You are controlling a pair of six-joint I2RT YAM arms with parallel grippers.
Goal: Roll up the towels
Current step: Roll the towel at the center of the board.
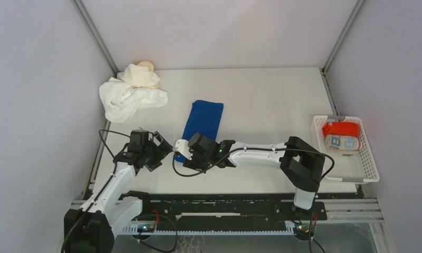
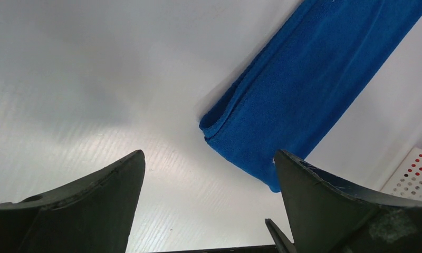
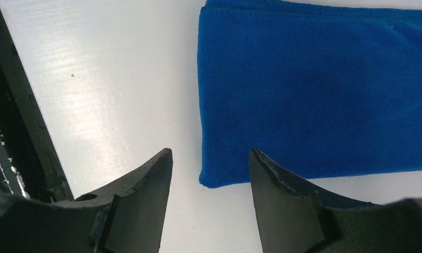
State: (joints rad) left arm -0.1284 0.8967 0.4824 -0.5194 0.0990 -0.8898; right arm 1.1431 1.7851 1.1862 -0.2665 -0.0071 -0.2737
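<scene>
**Me:** White desk [image 1: 267, 95], pale grey walls on three sides. My two bases sit at the near edge.

**Checker:** Towels, position?

**Me:** The blue towel [image 1: 204, 122] lies flat mid-desk, folded into a long strip and not rolled. Its near end is just ahead of both wrists. A heap of white towels [image 1: 125, 100] sits at the far left corner with a cream towel [image 1: 140, 76] partly under it. Two rolled ones lie in the white basket [image 1: 351, 166] at the right edge. The red towel [image 1: 339, 128] is farther back, and the light-blue patterned towel [image 1: 342, 142] touches it on the near side.

**Checker:** Left jaws?

**Me:** Spread wide, nothing between them. In the left wrist view there is bare desk below, and the strip's folded near corner lies just beyond, toward the right finger.

**Checker:** Right jaws?

**Me:** Apart, pinching nothing. In the right wrist view they hang at the strip's near corner, and that corner shows in the gap between the fingers. Contact with the cloth: cannot tell.
</scene>
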